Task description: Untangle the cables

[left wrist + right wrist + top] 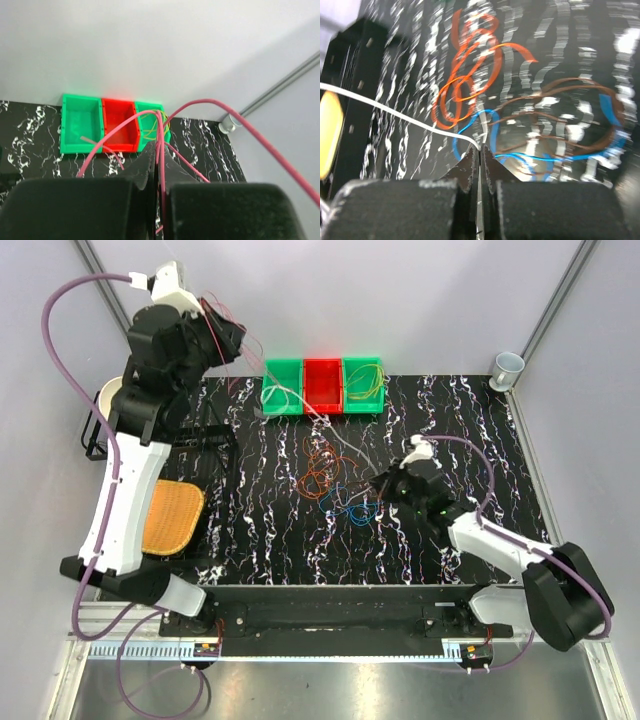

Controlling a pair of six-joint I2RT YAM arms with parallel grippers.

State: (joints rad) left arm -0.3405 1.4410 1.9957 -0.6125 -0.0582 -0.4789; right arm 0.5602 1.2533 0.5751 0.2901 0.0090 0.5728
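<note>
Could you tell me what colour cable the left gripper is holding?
The cable in the left gripper is red, clearest in the left wrist view.

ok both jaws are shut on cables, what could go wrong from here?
1. The right jaws pinch the white cable, which runs by the orange loops; pulling may drag them or tighten the tangle.
2. The left jaws hold the red cable high; its loose ends may catch the bins when lowered.

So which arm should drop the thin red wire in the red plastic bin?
Left, probably: the left gripper pinches the thin red wire up near the red plastic bin; the right gripper grips a thin white wire.
</note>
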